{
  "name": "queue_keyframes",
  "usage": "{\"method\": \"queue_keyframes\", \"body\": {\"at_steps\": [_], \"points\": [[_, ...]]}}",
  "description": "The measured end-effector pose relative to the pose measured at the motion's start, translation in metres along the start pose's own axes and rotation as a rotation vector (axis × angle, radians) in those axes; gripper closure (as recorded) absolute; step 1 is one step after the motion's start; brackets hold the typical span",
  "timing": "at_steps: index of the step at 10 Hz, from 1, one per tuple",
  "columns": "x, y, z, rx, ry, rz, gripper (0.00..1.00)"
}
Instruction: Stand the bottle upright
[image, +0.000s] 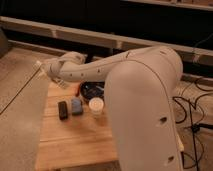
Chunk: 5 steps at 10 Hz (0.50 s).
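**Camera view: gripper off the table's left edge, bottle not yet in reach**

At far left we see the gripper (42, 70) hovering above the rear left corner of the wooden table (70, 142), its fingers together and holding nothing. Moving right, a black block (62, 109) and a blue block (76, 106) lie side by side. Behind them sits a dark round item (93, 90). Just right of the blue block stands a white round-topped container (95, 105), which we take to be the bottle, though we cannot confirm this. The bulky arm (145, 100) fills the right foreground, and cables (192, 112) trail on the floor beyond. We judge the main risks to be a descent with the fingers unopened, which would knock the container, and a sweep that scatters the crowded blocks.
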Motion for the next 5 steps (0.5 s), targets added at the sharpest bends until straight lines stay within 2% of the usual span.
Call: {"method": "queue_keyframes", "body": {"at_steps": [1, 3, 5], "points": [[0.0, 0.0, 0.0, 0.0, -0.003, -0.001, 1.0], [-0.003, 0.003, 0.005, -0.005, -0.048, -0.018, 1.0], [-0.004, 0.016, 0.017, -0.024, -0.114, -0.056, 1.0]]}}
